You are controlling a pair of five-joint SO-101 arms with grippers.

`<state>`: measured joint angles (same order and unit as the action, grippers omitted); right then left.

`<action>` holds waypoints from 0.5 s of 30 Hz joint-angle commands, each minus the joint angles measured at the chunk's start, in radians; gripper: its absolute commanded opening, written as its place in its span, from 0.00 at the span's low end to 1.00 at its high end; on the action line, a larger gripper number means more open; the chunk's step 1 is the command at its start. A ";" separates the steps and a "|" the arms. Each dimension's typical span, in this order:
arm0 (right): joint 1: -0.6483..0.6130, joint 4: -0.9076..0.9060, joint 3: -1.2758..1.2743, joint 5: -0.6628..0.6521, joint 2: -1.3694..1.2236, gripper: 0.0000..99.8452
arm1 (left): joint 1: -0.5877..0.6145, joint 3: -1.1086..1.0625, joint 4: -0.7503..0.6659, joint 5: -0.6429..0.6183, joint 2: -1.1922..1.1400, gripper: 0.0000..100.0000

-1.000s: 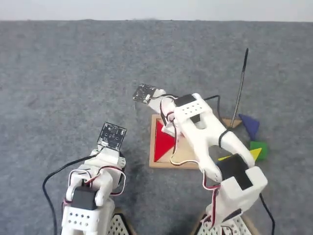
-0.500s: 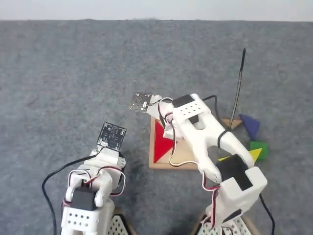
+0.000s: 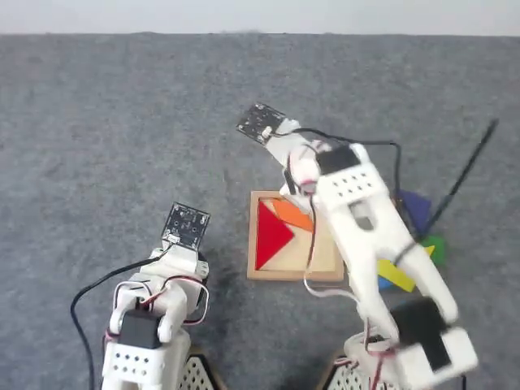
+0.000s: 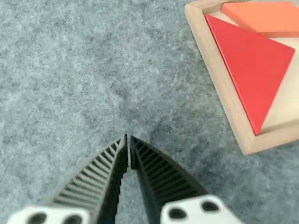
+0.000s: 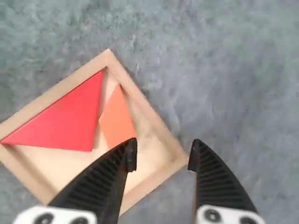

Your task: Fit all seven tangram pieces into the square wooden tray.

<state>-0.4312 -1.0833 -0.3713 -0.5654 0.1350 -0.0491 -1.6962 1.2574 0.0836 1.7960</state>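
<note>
Fingers on my right claw (image 5: 162, 149) stood wide apart with nothing between them. One finger hung over the floor of the wooden tray (image 5: 154, 122), close to the orange piece (image 5: 117, 122). The other hung past the tray's rim, above the grey felt (image 5: 233, 70). That arm stretched out from its base across the tray's right side, its wrist above the tray's far edge.

My left claw (image 4: 129, 139) was pinched narrow, its ribbed fingers almost meeting at the tips and gripping nothing. It pointed down at bare felt, near the tray's left wall but apart from it.

The tray lay flat on the felt between my two arms, nearer the right one. Two pieces lay inside it. The red triangle (image 3: 272, 234) had its long side against the left wall and its point aimed at the tray's middle. The orange piece lay against the far rim and met the red triangle's slanted edge. The rest of the tray's floor was pale bare wood.

Outside the tray, to its right, four more pieces lay on the felt. These were two blue pieces (image 3: 416, 207), a green piece (image 3: 436, 248) and a yellow piece (image 3: 400, 276) partly under my right arm.
</note>
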 commanded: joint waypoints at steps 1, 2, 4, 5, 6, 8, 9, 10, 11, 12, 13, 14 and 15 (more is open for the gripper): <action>0.024 0.093 -0.186 0.034 0.088 0.18 | 0.005 0.012 0.005 -0.005 0.021 0.01; 0.025 0.125 -0.224 0.034 0.076 0.18 | 0.005 0.012 0.005 -0.005 0.021 0.01; 0.027 0.171 -0.275 0.035 0.044 0.18 | 0.005 0.012 0.005 -0.005 0.021 0.01; 0.027 0.183 -0.285 0.038 0.025 0.18 | 0.005 0.012 0.005 -0.005 0.021 0.01; 0.027 0.189 -0.287 0.038 0.005 0.18 | 0.005 0.012 0.005 -0.005 0.021 0.01; 0.027 0.199 -0.282 0.038 -0.036 0.16 | 0.005 0.012 0.005 -0.005 0.021 0.01; 0.025 0.211 -0.282 0.038 -0.053 0.14 | 0.005 0.012 0.005 -0.005 0.021 0.01; 0.024 0.220 -0.278 0.038 -0.071 0.13 | 0.005 0.012 0.005 -0.005 0.021 0.01; 0.022 0.231 -0.275 0.038 -0.088 0.12 | 0.005 0.012 0.005 -0.005 0.021 0.01; 0.021 0.236 -0.267 0.038 -0.104 0.12 | 0.005 0.012 0.005 -0.005 0.021 0.01; 0.021 0.239 -0.258 0.038 -0.119 0.12 | 0.005 0.012 0.005 -0.005 0.021 0.01; 0.021 0.239 -0.244 0.038 -0.134 0.12 | 0.005 0.012 0.005 -0.005 0.021 0.01; 0.021 0.237 -0.229 0.038 -0.150 0.12 | 0.005 0.012 0.005 -0.005 0.021 0.01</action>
<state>-0.4173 -0.8669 -0.6628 -0.5455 0.0077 -0.0491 -1.6962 1.2574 0.0836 1.7960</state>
